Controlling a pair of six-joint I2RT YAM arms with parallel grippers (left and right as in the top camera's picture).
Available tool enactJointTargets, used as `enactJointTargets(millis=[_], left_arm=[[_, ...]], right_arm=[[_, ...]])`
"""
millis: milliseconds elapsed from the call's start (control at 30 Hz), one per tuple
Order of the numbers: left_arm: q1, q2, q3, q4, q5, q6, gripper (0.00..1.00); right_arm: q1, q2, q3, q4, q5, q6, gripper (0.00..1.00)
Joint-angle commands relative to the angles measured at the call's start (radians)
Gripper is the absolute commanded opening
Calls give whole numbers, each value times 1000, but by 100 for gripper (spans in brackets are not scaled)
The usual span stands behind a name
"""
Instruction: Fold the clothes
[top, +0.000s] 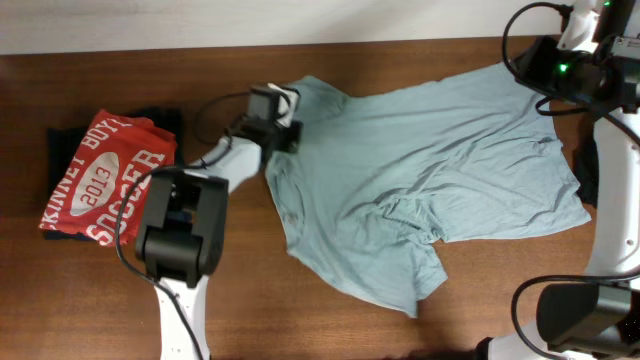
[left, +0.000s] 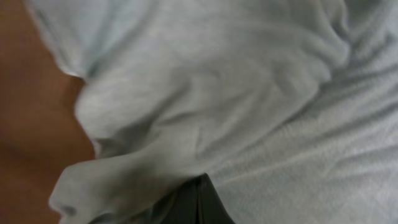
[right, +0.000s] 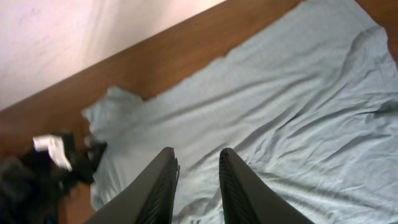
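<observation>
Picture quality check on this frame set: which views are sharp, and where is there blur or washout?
Overhead: evenly lit and sharp, the t-shirt crisp against the table. Left wrist: so close to the fabric that everything is soft and out of focus. Right wrist: the right gripper and the cloth are fairly clear, the pale wall at upper left washed out.

Soft even light; left wrist close-up of t-shirt (left: 249, 93) blurred.

Left arm: stretched toward far side, left gripper (top: 283, 103) low, jaws pinched on t-shirt (top: 430, 160). Right arm: far right, right gripper (right: 196, 155) raised, narrowly parted, holding nothing.
</observation>
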Motion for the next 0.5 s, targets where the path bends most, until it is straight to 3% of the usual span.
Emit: enactJointTargets(millis=[0, 167, 467], left_arm=[[105, 183, 109, -58, 41, 36, 0], [163, 288, 317, -139, 43, 92, 0], [224, 298, 605, -285, -58, 171, 0]], right_arm=[[48, -31, 4, -15, -15, -11, 26], [103, -31, 4, -15, 2, -11, 25], [185, -31, 4, -34, 137, -10, 25]])
